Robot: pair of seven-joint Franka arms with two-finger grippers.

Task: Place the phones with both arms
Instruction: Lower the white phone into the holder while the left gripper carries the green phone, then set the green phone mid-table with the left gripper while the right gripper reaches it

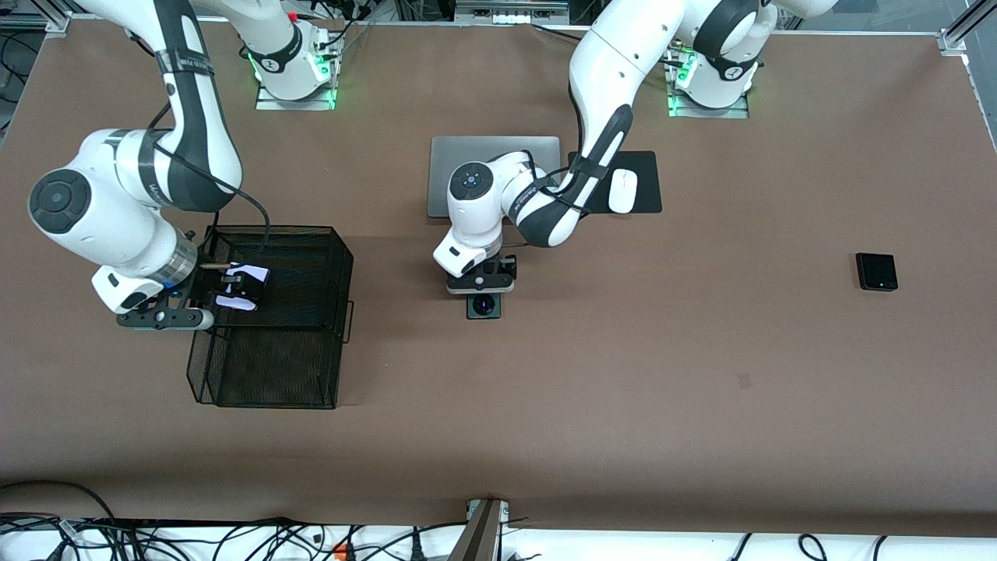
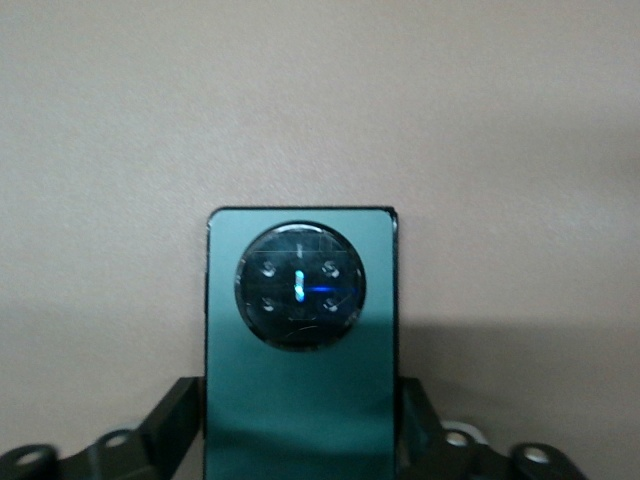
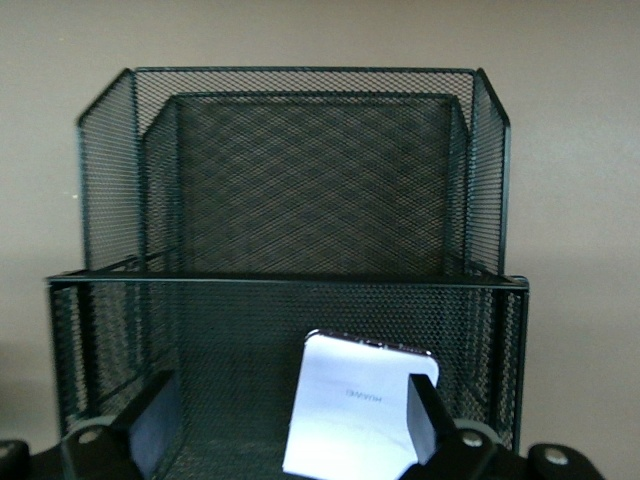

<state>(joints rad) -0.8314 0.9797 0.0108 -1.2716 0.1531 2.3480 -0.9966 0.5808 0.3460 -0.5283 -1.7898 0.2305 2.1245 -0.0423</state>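
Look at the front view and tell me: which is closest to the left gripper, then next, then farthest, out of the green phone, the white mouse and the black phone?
From the left gripper:
1. Green phone, on the table directly under it.
2. White mouse, on the dark pad beside the laptop.
3. Black phone, toward the left arm's end of the table.

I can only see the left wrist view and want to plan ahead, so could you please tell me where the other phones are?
Observer: The white-pink phone is inside the black mesh basket at the right arm's end of the table.
Operator: Is the right arm holding it?
Observer: No, the right arm's jaws stand open around it.
Operator: And the black one?
Observer: The black phone lies flat on the table toward the left arm's end, untouched.
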